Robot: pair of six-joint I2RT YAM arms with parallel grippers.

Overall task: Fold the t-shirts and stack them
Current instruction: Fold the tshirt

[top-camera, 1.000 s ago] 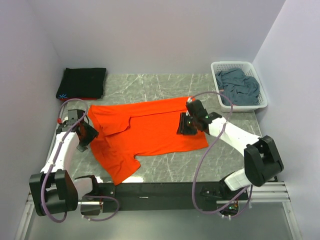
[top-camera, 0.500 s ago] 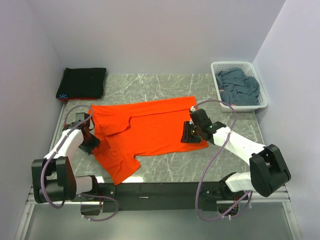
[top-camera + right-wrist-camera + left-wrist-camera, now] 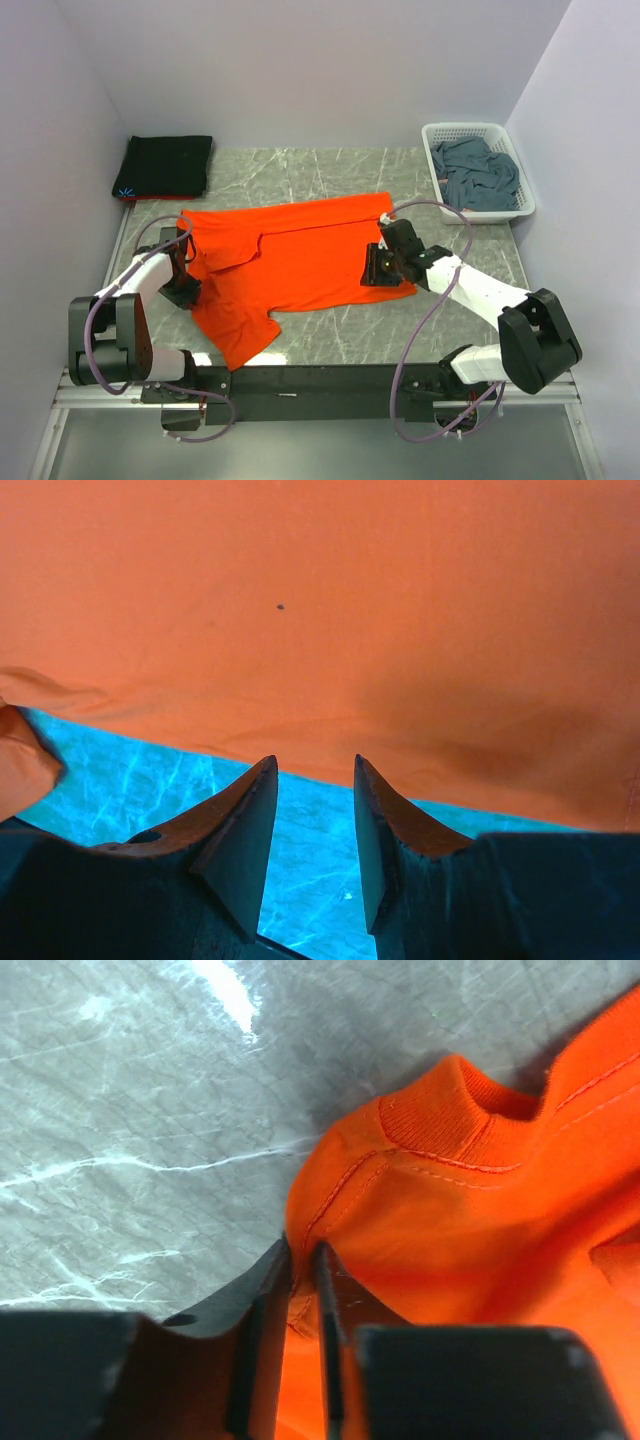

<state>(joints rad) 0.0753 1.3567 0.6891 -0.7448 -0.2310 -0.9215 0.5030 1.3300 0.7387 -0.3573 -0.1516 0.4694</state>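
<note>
Left gripper [image 3: 300, 1260]: clenched on the orange shirt [image 3: 450, 1210] at its shoulder seam, collar just ahead of my tips.
Right gripper [image 3: 312, 775]: spread apart, nothing held; side edge just ahead, bare bench [image 3: 140, 775] below.
Next: I judge the right should slide under the side edge, pinch, then both lift evenly.

The table [image 3: 330, 170] has a grey-green top veined like marble. An orange t-shirt [image 3: 300, 265] lies spread across its middle, collar end toward the left and hem toward the right. One sleeve reaches toward the near edge, and a flap of cloth is folded over close to the collar. In the far left corner lies a black t-shirt [image 3: 165, 165], folded into a neat rectangle, with a small light-blue mark at its near left corner and a thin red edge [image 3: 150, 198] showing beneath it. A white lattice basket [image 3: 465, 128] stands in the far right corner, well apart from both shirts
</note>
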